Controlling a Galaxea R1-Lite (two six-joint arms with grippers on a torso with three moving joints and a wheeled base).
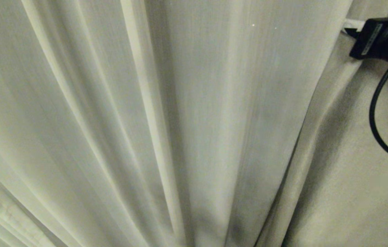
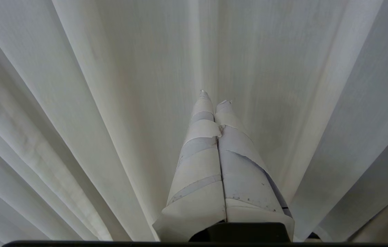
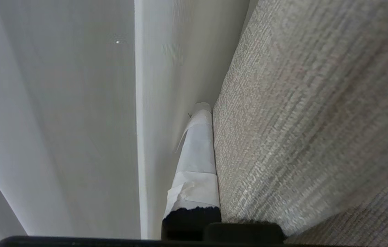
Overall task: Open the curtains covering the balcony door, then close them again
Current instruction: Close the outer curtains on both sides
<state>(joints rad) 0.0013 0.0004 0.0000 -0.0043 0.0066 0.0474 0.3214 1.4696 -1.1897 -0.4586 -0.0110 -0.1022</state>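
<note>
Across the whole head view hang the curtains [image 1: 187, 130], cream fabric in long soft pleats that fan out from low centre, so that nothing behind them shows. A seam between two panels runs from the upper right down toward the bottom centre, the right panel's edge lying over the left one.

At the far upper right of that view, the right arm's black wrist housing [image 1: 382, 37] reaches in against the fabric, with a black cable [image 1: 374, 116] looping down below it. In the right wrist view, the right hand [image 3: 203, 113] is pushed into the gap where the two panels meet: one white-taped finger [image 3: 197, 154] shows, smooth pleated cloth on one side and a coarser woven panel [image 3: 310, 113] pressed right against it on the other, covering the second finger. That hand is closed; whether any cloth is pinched in it I cannot tell.

The left hand [image 2: 214, 97] points at the curtain's pleats, its two tape-wrapped fingers [image 2: 201, 161] pressed together along their length and holding nothing, tips close before the fabric.
</note>
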